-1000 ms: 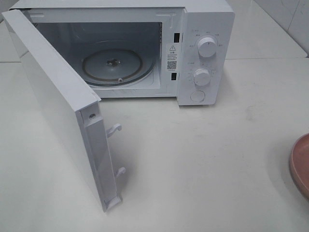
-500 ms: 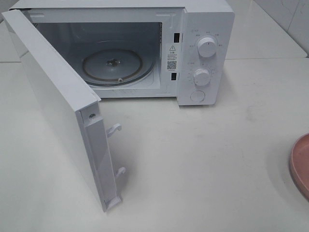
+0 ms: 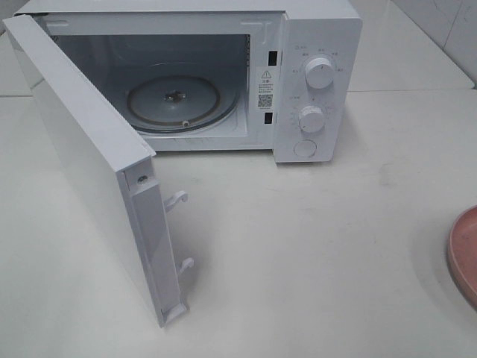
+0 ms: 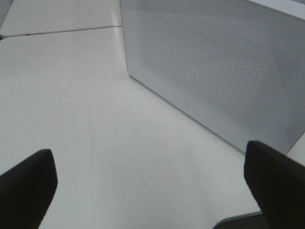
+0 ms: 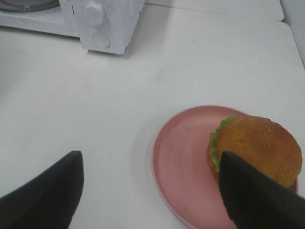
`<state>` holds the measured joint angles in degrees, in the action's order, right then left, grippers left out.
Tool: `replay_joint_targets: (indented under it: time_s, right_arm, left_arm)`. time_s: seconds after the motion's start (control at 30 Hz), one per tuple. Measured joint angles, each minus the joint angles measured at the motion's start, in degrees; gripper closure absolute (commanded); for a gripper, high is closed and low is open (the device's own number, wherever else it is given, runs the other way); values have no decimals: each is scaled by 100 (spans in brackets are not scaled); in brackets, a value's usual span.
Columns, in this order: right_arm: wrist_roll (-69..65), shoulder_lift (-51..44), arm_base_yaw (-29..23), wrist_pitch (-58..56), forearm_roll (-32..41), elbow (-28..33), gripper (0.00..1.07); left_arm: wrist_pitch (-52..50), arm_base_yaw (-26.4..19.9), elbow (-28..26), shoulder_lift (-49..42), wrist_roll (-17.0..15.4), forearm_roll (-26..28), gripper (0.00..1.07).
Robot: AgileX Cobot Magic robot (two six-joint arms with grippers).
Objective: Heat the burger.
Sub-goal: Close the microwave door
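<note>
The burger, golden-brown bun over green lettuce, sits on the right side of a pink plate in the right wrist view. My right gripper hovers open above the plate's near side. One of its dark fingers overlaps the burger's edge in the picture, and I cannot tell if they touch. Nothing lies between the fingers. The left gripper is open over bare table beside the microwave door's outer face. The exterior view shows neither gripper nor the burger, only the plate's rim.
The white microwave stands at the back with its door swung wide toward the front left. Its glass turntable is bare. Two knobs and a button are on its right panel. White table lies between microwave and plate.
</note>
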<state>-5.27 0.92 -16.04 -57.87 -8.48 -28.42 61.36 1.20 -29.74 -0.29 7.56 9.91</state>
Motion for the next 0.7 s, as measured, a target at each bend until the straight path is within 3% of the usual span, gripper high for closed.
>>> replay_joint_targets:
  time_s: [0.7]
  right_arm:
    - [52, -109, 544, 17, 6, -6, 31]
  left_arm:
    - [0, 0, 0, 0, 0, 0, 7]
